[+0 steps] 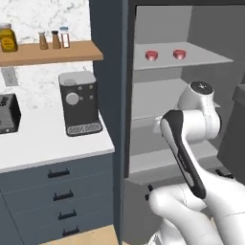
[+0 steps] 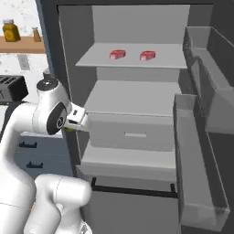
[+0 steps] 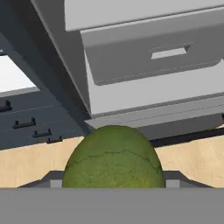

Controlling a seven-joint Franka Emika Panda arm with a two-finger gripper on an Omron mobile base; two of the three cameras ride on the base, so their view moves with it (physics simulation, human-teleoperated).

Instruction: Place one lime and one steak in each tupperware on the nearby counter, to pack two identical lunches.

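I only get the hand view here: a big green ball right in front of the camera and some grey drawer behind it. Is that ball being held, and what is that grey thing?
Observer: The grey thing is an open fridge; its drawer sits under two shelves. The gripper is just left of that drawer, with a bit of the green lime showing at its tip.
Operator: Anything else in the fridge?
Observer: Yes, two pieces of steak lie side by side on the top shelf.
Operator: Where would the lime go?
Observer: To the counter left of the fridge. On it I see a coffee machine and a toaster.
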